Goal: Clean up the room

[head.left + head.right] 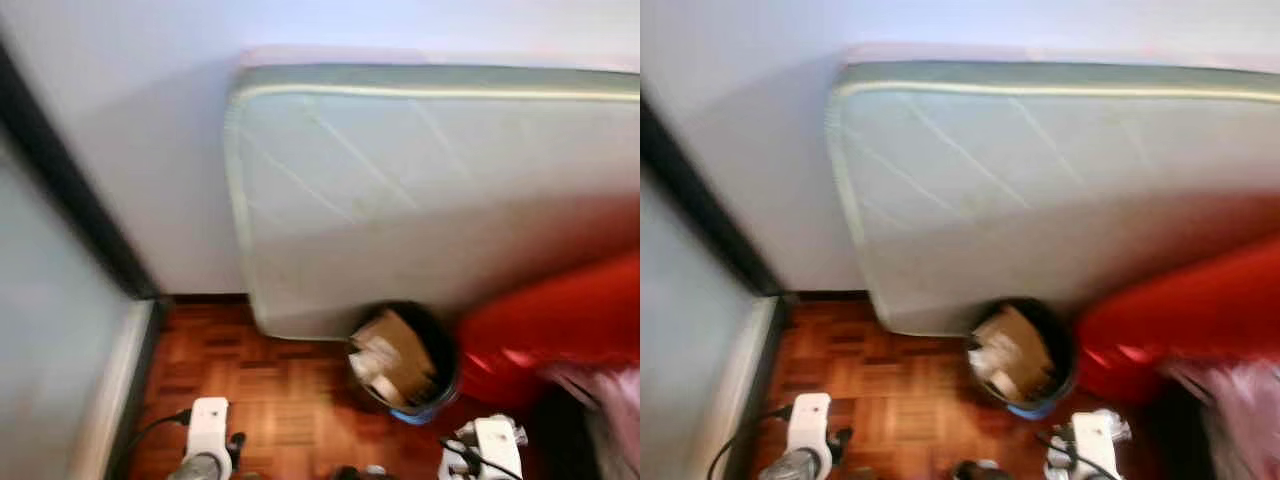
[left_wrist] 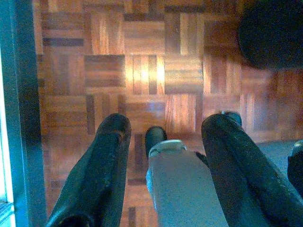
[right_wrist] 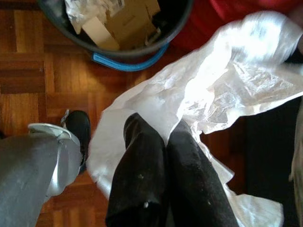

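Your right gripper (image 3: 161,142) has its fingers clamped on the plastic bag (image 3: 213,90) — the bin (image 3: 118,28) lies just ahead of them; the left gripper (image 2: 161,137), fingers apart, hangs over bare floor (image 2: 142,71).

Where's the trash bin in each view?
Left eye: trash bin low centre-right, against the mattress.
Right eye: bin low centre.
Left wrist: dark round shape at a corner, likely the bin, can't confirm.
Right wrist: bin at an edge, cardboard inside.
Shared landmark: wood floor.
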### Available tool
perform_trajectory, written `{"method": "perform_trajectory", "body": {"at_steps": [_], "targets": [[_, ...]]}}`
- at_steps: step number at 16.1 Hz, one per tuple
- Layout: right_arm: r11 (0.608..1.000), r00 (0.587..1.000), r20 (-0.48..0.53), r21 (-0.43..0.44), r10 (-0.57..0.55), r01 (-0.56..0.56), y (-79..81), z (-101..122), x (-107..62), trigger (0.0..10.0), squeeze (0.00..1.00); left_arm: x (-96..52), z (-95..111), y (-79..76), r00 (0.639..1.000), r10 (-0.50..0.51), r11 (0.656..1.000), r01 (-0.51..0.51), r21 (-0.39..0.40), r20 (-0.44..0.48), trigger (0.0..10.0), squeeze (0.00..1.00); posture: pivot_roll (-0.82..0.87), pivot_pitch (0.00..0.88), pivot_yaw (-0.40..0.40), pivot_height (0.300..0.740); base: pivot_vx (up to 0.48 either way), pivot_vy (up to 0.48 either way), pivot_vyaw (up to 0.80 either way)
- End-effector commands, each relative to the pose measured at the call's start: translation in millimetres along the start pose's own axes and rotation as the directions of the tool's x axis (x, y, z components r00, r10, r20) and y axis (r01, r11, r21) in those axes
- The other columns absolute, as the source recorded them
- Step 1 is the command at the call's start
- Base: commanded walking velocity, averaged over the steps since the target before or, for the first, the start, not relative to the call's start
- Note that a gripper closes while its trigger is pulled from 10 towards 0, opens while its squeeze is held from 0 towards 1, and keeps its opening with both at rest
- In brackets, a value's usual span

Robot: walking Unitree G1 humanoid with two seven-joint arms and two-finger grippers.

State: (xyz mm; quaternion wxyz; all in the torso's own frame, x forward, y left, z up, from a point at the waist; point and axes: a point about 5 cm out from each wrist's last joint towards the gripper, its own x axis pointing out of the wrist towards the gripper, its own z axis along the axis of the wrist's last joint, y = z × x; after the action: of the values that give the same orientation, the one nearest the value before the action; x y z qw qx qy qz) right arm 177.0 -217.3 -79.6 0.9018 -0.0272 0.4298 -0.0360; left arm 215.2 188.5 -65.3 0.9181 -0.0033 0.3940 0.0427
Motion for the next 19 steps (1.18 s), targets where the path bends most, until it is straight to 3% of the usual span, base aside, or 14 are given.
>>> {"method": "perform_trajectory", "body": {"at_steps": [1,8,14,19], "targets": [[1.000,0.999,-0.054,0.013,-0.001,0.002,-0.3,-16.6,-4.0,10.0,0.00,-4.0,-18.0,5.0,0.998,0.015,1.000,-0.016,-0.003,-0.066,10.0,0.00,-0.01,0.216,-0.034,0.740,0.000,0.000,-0.74],[1.000,0.999,-0.046,0.023,0.004,-0.003,0.5,-16.3,-4.1,10.0,0.00,-3.6,-16.5,4.6,0.998,0.017,1.000,-0.017,-0.003,-0.061,10.0,0.00,-0.01,0.217,-0.031,0.740,0.000,0.000,-0.74],[0.999,0.999,0.019,0.023,0.028,-0.028,2.1,-10.5,-4.1,10.0,0.00,-3.5,-15.6,5.3,0.998,0.018,1.000,-0.017,0.001,-0.055,10.0,0.00,-0.02,0.216,-0.030,0.740,0.000,0.000,0.00],[0.989,0.986,0.096,-0.059,0.137,-0.132,7.3,-1.0,-4.6,10.0,0.00,-4.3,-17.8,6.7,0.998,0.030,1.000,-0.029,0.009,-0.058,10.0,0.00,-0.02,0.209,-0.032,0.740,0.000,0.000,0.00]]}}
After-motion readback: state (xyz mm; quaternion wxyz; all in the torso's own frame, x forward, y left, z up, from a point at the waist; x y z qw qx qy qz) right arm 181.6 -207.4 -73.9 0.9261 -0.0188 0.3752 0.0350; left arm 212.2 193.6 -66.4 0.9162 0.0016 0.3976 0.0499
